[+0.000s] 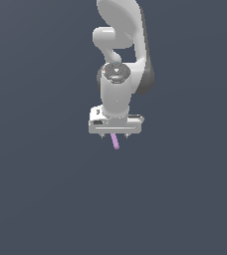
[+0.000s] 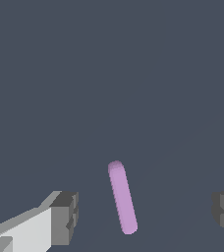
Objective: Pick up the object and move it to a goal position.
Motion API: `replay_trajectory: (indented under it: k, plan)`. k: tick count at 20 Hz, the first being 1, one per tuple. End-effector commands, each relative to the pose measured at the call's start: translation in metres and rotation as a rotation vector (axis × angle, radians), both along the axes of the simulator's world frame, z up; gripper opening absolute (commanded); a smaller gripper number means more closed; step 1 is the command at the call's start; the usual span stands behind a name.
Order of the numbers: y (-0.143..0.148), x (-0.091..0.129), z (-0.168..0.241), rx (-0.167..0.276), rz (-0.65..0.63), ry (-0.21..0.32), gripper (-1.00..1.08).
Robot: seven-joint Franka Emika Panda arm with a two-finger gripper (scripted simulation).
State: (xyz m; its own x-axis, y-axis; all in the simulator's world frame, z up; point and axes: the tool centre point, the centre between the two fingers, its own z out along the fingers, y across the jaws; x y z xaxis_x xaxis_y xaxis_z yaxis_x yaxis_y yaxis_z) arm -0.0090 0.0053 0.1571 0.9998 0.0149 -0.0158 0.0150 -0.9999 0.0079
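Slate-grey, featureless ground under a white Panda arm [image 1: 120, 50] and one lilac peg [image 2: 122, 197].

Seen from the exterior view, the peg [image 1: 115, 141] pokes out just below the gripper [image 1: 115, 135], slightly tilted. Through the wrist view, the gripper [image 2: 146, 211] is spread wide: the peg lies between its dark fingertips [image 2: 65, 216], touching neither, nearer this one than the other. Whether the peg rests on the ground I cannot tell.

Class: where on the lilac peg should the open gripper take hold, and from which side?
Grip the lilac peg at mid-length, coming straight down from above. It looks to lie flat between the spread fingers, its long axis crossing their closing line, so the gripper would close across its narrow width.
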Motion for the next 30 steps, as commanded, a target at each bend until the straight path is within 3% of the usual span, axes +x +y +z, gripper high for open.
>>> replay_trajectory:
  k: [1,18,30]
  plan:
    - [0.0,0.0,0.0,0.0,0.0,0.0,1.0]
    - [-0.003,0.003,0.002,0.014,0.026,-0.02,1.0]
    - [-0.002,-0.032,-0.049,0.009,0.124,-0.017,1.0]
